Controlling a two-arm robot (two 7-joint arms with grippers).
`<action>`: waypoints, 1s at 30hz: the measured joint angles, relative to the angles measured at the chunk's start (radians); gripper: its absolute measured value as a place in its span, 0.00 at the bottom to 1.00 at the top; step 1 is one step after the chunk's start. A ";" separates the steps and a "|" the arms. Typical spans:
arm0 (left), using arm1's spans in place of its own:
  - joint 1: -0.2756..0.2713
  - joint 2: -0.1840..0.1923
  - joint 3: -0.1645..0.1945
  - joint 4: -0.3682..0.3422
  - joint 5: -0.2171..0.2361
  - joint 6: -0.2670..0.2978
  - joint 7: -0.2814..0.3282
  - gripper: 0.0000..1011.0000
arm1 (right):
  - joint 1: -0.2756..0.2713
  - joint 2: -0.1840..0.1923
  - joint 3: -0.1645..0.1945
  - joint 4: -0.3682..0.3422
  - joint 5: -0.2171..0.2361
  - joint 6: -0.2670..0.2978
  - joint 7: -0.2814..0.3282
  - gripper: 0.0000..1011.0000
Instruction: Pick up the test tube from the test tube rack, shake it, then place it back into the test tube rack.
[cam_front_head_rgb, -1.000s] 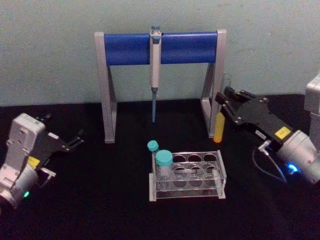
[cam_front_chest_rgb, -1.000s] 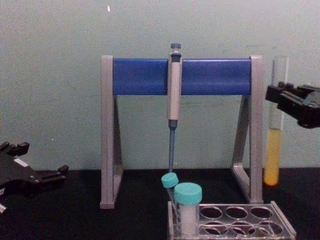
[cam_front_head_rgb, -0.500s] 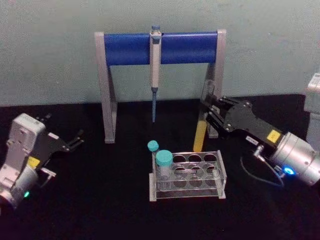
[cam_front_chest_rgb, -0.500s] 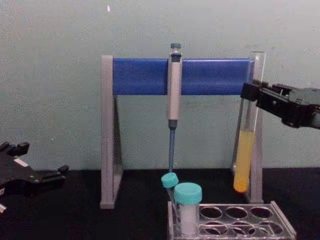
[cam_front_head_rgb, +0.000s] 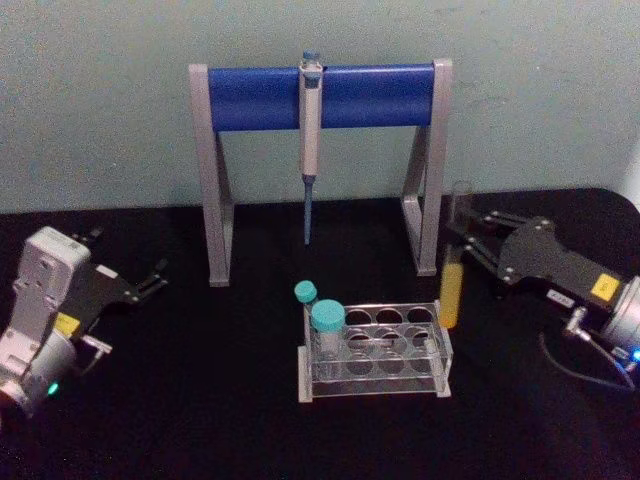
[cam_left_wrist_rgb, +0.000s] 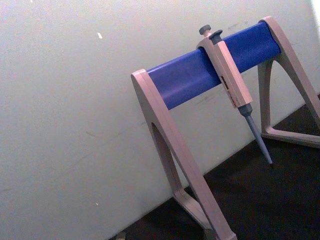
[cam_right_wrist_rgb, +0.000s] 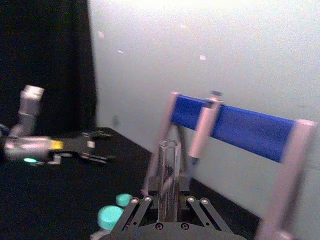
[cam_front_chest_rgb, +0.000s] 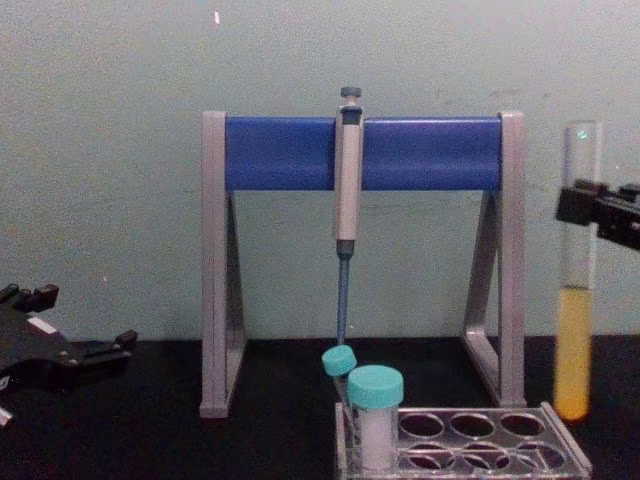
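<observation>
R gripper clamped on the test tube at its clear upper part, above the yellow-orange liquid (open mouth sticks up past the grip). Tube upright, off the worktop. It hangs just beside the right end of the test tube rack, outside it and in no hole. In chest view its round bottom is approx level w/ the rack's top plate. Teal-capped vials stand at the rack's left end. L gripper parked at far left, low over the worktop, fingers apart.
</observation>
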 joint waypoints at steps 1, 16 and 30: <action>0.000 0.000 0.000 0.000 0.000 0.000 0.000 0.99 | -0.006 0.005 0.005 -0.006 -0.006 0.000 -0.015 0.23; 0.000 0.000 0.000 0.000 0.000 0.000 0.000 0.99 | 0.014 -0.109 0.021 0.041 -0.127 -0.051 -0.186 0.23; 0.000 0.000 0.000 0.000 0.000 0.000 0.000 0.99 | 0.096 -0.165 -0.046 0.112 -0.081 -0.052 -0.035 0.23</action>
